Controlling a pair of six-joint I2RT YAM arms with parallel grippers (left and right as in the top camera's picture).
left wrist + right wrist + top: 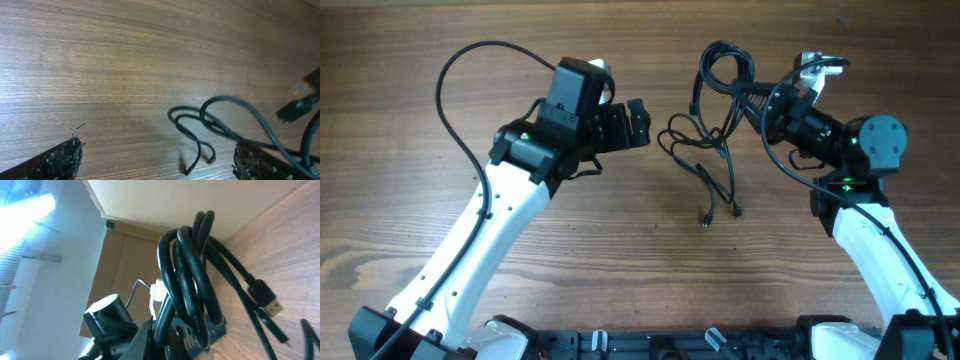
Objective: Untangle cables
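The cables (712, 150) are thin black cords in a loose tangle at the table's middle, with two plug ends (720, 215) trailing toward the front. My right gripper (758, 98) is shut on the upper loops of the cables (192, 280) and holds them raised and tilted; a plug (265, 300) hangs off to the side. My left gripper (650, 122) is open and empty just left of the tangle. In the left wrist view a thin loop of cable (200, 132) and its plug ends lie on the table between the spread fingers (160, 162).
The wooden table (470, 200) stretches bare to the left and front. The left arm's own thick black cable (455, 70) arcs over the back left. A cardboard box (120, 260) and a wall show behind the right gripper.
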